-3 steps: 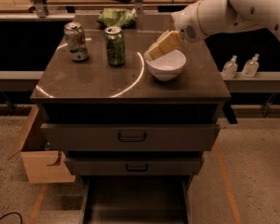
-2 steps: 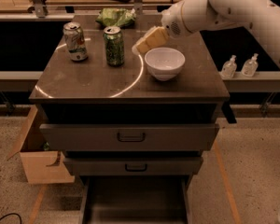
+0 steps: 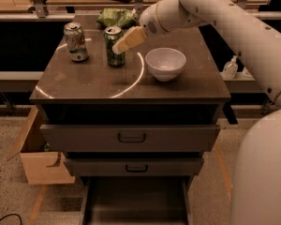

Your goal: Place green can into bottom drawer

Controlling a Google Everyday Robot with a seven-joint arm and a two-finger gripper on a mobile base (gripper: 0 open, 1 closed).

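The dark green can (image 3: 114,47) stands upright on the cabinet top (image 3: 93,81), left of the white bowl (image 3: 165,63). My gripper (image 3: 123,44) reaches in from the right on the white arm and sits right at the can's right side, its tan fingertips overlapping the can's upper half. The bottom drawer (image 3: 136,204) is pulled open at the foot of the cabinet, a dark tray with nothing showing inside.
A paler silver-white can (image 3: 76,41) stands at the top's left. A green chip bag (image 3: 116,18) lies at the back. Two wider drawers with black handles (image 3: 131,138) are shut. A cardboard box (image 3: 40,159) sits on the floor at left. Bottles (image 3: 230,68) stand at right.
The arm has swung left, from over the white bowl to the green can's right side. The cans and bowl have not moved.
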